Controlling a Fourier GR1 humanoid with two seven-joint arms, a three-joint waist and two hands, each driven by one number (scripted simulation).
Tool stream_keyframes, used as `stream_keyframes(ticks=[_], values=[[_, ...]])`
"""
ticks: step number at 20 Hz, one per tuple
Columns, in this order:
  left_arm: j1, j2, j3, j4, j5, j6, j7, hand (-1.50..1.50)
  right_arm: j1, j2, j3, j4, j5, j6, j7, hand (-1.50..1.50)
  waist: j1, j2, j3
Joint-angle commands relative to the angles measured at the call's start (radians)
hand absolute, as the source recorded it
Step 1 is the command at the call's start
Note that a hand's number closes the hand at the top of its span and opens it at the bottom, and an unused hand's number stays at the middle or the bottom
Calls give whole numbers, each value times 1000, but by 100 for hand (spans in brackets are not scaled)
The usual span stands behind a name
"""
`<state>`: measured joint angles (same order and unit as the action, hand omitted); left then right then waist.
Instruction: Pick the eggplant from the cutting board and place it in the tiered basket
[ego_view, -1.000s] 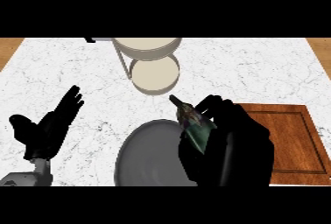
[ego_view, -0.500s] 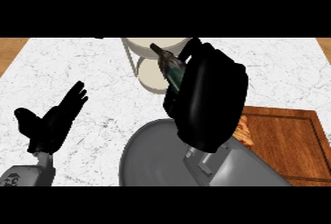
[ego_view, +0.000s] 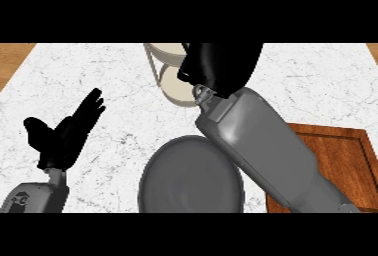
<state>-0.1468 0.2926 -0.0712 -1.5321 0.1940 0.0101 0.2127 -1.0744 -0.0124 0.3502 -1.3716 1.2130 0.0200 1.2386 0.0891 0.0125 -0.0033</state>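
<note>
Head view is showing the right hand (ego_view: 220, 67) now positioned over the tiered basket (ego_view: 171, 89) at the far middle of the counter (ego_view: 103, 75), whereas half a second ago it was travelling across the counter with the eggplant visible at its fingertips, and a second ago it was lifting that eggplant near the cutting board (ego_view: 336, 155). This change is indicating that the carry stage is essentially complete and the release stage is coming up. The eggplant itself is not showing in the current view: the back of the right hand is covering the place where it would be, so whether it is being held or is already lying in the basket cannot be told, and likewise whether the fingers are curled or spread cannot be told. The right forearm (ego_view: 262, 150) is extending diagonally from the near right toward the far middle, crossing above a grey plate (ego_view: 184, 180) that is lying on the near part of the counter, just left of the cutting board. The cutting board's visible surface is carrying no eggplant. Only parts of the cream-coloured tiers and the side support of the basket are showing, to the left of and beneath the hand. The left hand (ego_view: 63, 135) is resting at the near left, fingers spread and pointing up, well apart from the basket and touching nothing. Judging from this layout, the next move is calling for a controlled opening of the right hand directly above a basket tier, followed by a clean withdrawal.
</note>
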Motion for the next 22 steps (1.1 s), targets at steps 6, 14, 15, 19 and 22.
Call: stream_keyframes(ticks=[6,14,15,19,22], values=[[-13,13,15,20,5,-21,-2,0,-120,12,-39,302,-89,-203,188,150,9,7,0],[14,-8,0,-11,-13,-3,0,0,-172,12,-33,485,-54,-301,162,150,-2,3,1],[9,8,20,18,-7,-28,-49,0,-138,12,-9,486,-60,-351,153,150,0,7,0],[-20,-27,-6,16,-18,5,2,0,-186,12,-38,522,42,-453,126,150,-13,10,1],[15,-14,-1,15,-24,-11,-32,0,-157,12,-71,558,60,-522,99,150,-8,11,1]])
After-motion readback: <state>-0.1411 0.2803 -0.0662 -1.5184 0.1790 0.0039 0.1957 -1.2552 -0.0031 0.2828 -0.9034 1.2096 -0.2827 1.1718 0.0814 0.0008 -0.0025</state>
